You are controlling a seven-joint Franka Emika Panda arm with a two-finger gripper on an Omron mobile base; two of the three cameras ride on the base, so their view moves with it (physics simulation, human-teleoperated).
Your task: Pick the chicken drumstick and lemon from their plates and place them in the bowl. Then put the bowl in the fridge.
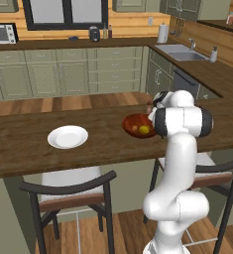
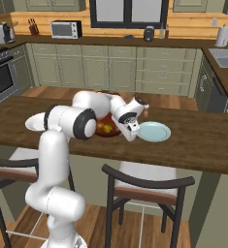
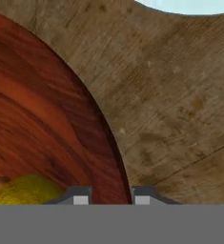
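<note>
I see the bowl sitting on the dark, grainy wooden counter: round, glossy, reddish-brown, with streaked orange tones on its inner wall. Inside it lie the lemon, a small dull yellow-green ball with a rough skin, and an orange-brown piece beside it that I take for the chicken drumstick.

My hand is down at the bowl's near rim, its two small dark fingertips drawn in on either side of the thin wall, pinching the rim.

The pale blue-green plate lies flat and smooth just beside the bowl, its edge showing at the top of the hand view. The plain white plate sits well apart along the counter. Two dark-framed chairs stand tucked under the counter's front edge. My own white arm hides much of the bowl from both base cameras.
</note>
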